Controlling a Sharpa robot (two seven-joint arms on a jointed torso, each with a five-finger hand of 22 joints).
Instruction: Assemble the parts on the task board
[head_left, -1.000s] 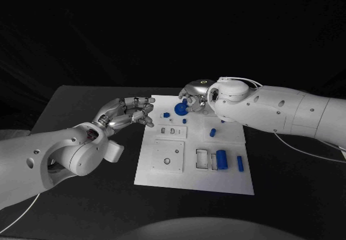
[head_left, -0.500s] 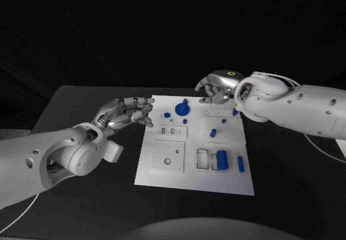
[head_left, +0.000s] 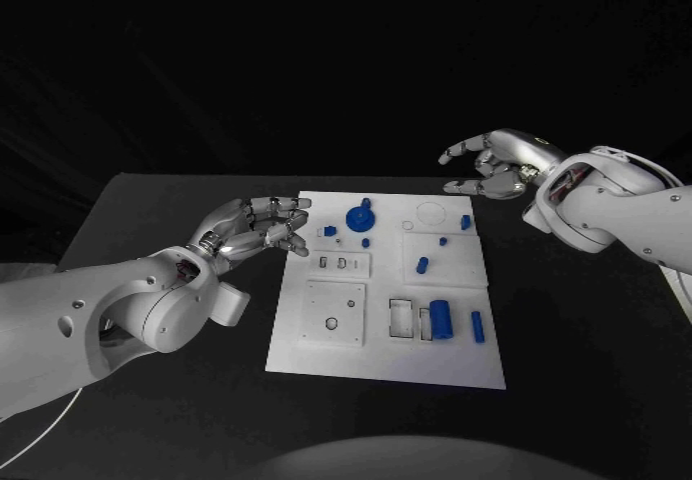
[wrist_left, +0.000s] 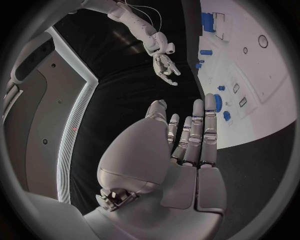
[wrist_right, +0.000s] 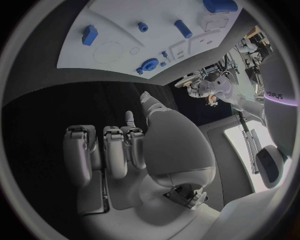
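The small blue plastic parts (head_left: 444, 321) lay on the white flat task board (head_left: 387, 365), looking light, stiff, probably slippery; pinching their sides seemed best. The left hand (head_left: 264, 226) hovered part open and the right hand (head_left: 498, 165) nearly shut, both holding nothing.

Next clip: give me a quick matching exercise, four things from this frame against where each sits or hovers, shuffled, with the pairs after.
Things:
1. left robot hand
2. right robot hand
3. round blue part
4. large blue cylinder

Places:
A. beside a tray on the task board's near right side
B. above the table beyond the board's far right corner
C. at the board's far left edge
D. on the board's far middle

Pairs: 1-C, 2-B, 3-D, 4-A
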